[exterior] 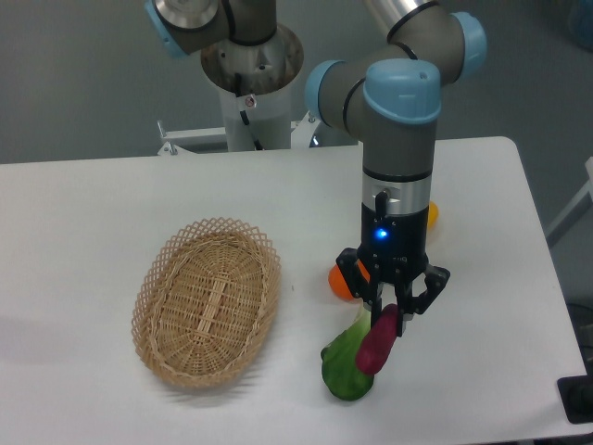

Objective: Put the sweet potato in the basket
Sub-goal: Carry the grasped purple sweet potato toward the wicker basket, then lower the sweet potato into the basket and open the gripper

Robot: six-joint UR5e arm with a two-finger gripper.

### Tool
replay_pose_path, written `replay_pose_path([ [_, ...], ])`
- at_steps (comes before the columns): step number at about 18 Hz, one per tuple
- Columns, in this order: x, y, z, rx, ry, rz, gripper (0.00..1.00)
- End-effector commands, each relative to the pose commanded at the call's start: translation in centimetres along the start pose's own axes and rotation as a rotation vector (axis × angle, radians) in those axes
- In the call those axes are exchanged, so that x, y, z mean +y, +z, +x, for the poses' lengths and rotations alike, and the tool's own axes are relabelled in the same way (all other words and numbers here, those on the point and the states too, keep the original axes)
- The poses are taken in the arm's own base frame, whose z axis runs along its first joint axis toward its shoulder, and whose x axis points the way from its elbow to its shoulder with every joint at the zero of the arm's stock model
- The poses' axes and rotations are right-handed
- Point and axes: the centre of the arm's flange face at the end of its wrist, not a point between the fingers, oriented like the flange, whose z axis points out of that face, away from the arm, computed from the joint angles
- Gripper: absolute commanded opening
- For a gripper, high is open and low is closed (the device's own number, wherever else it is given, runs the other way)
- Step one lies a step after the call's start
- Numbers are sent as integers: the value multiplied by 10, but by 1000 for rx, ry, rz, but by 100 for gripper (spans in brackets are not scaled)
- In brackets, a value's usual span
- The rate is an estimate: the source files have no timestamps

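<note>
The sweet potato is a small magenta tuber with tapered ends. My gripper is shut on its upper end and it hangs tilted, low over the table right of centre. The basket is an oval tan wicker basket with a lacy rim. It lies on the table to the left of the gripper and looks empty. A gap of bare table separates the basket's right rim from the gripper.
A green vegetable lies just under and left of the sweet potato. A round orange fruit sits behind the gripper's left finger. A yellow item peeks out behind the wrist. The table's front edge is close below.
</note>
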Motion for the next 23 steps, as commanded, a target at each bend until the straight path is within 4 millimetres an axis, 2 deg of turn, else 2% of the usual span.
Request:
replay_pose_path([
  [7,2,2,5,17,0,-2,21],
  [11,-3,4,29,39,6,-13,21],
  [13,3,6,57,72,15,-24,21],
  [17,6,26,136,124,54,-113,21],
  [19,-3,36,180,125,129,-180,21],
  [23,-10,53,240,131,242,-272,22],
])
